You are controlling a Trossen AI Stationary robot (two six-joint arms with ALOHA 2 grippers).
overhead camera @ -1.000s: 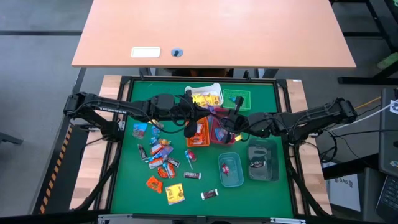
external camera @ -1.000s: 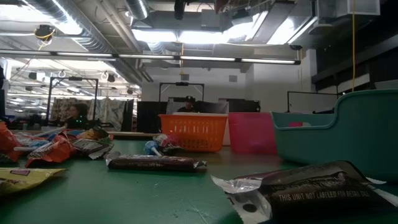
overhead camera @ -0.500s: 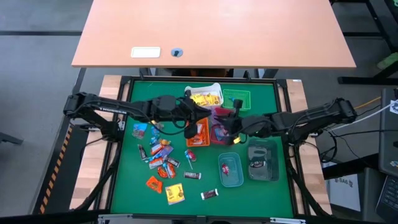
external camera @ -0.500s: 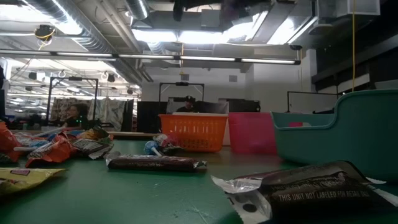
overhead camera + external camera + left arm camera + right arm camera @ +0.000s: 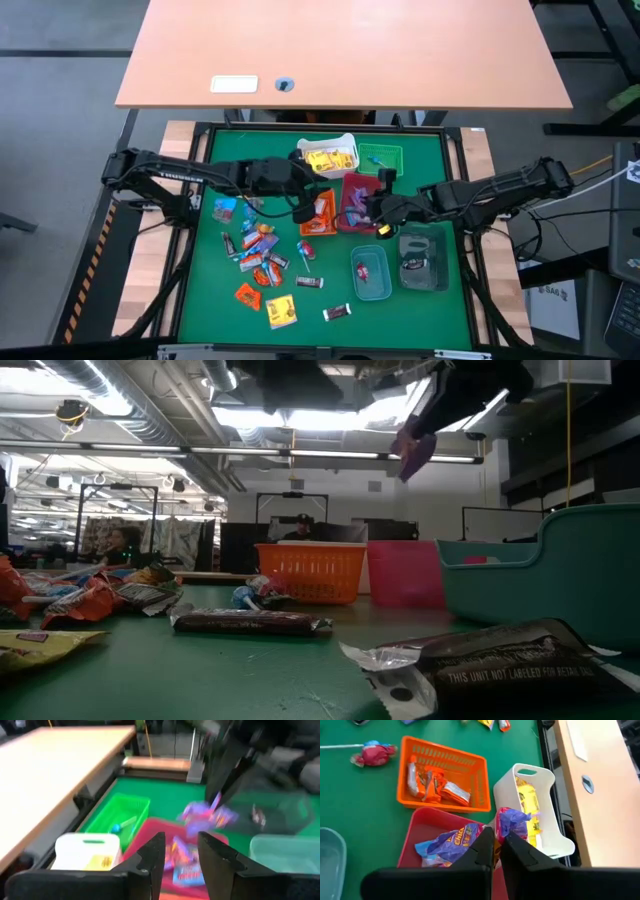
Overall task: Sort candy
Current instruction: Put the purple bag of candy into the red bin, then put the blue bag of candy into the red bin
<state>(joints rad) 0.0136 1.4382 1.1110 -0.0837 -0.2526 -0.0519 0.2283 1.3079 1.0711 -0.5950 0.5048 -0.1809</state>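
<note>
The right gripper (image 5: 495,836), pinching a purple-wrapped candy (image 5: 512,822), is hovering above the red plastic bin (image 5: 422,822), likely releasing next.

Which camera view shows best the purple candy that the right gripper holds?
The right wrist view: the purple candy sits sharp and near, pinched at the right gripper above the red bin. The left wrist view shows it blurred, the low view only as a small scrap hanging overhead, the high view as a speck.
</note>
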